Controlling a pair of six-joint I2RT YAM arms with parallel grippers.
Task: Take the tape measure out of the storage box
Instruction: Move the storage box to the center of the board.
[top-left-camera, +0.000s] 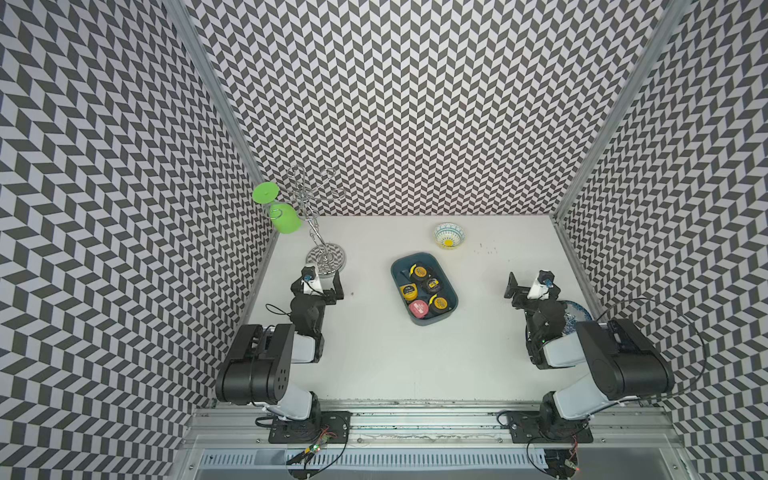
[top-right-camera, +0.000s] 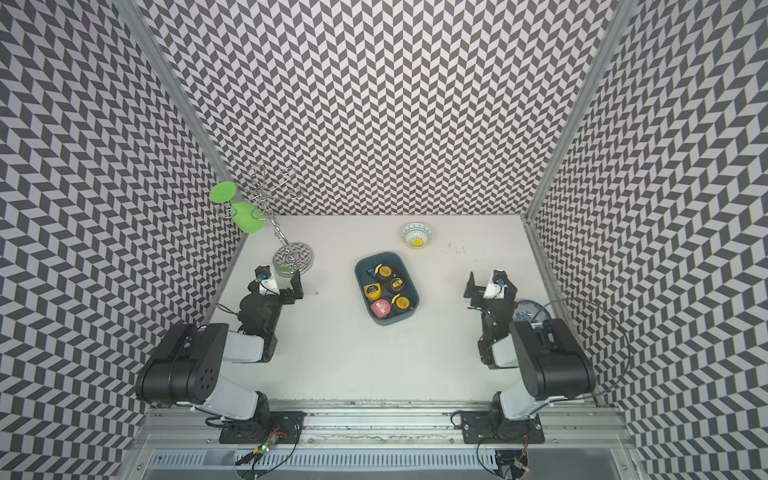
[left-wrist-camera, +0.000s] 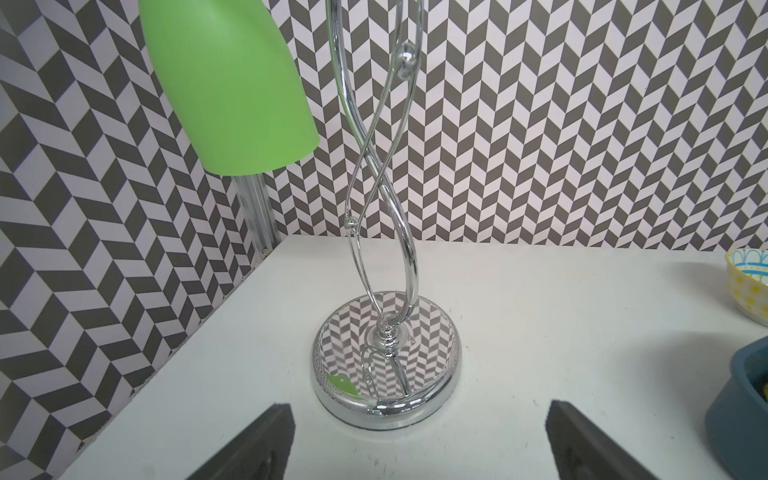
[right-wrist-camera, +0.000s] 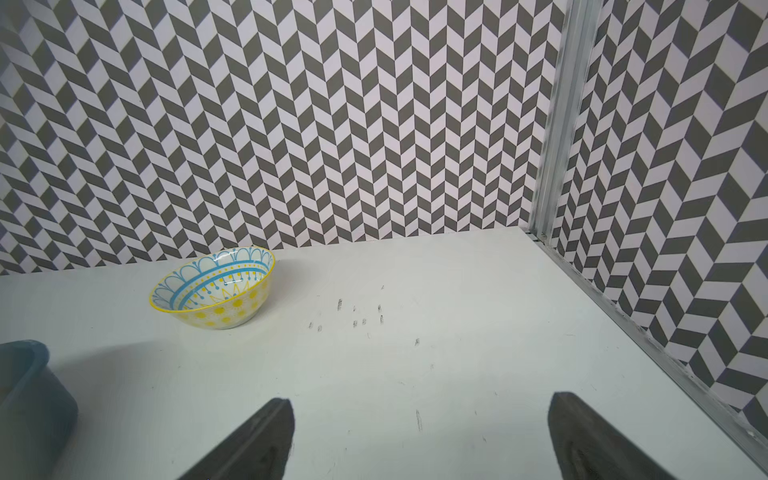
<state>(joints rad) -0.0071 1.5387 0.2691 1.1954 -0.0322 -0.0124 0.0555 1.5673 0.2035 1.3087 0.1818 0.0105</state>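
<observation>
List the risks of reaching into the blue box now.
The tape measures lie packed close in the box, so the jaws may find no gap or drag a neighbour. The metal stand with the green cup is just ahead of the left arm; a swing could tip it.

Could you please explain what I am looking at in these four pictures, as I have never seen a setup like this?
These are two robot arms mounted along one edge of a white table. Two pictures come from one camera pair overhead, so they look nearly alike. The others come from a camera on each wrist, looking past the left tool and the right tool. On the table are a teal storage box holding five tape measures, a patterned bowl, a chrome stand with a green cup hanging on it, and a blue patterned plate partly hidden behind the right arm. Both tools are open and hold nothing.
</observation>
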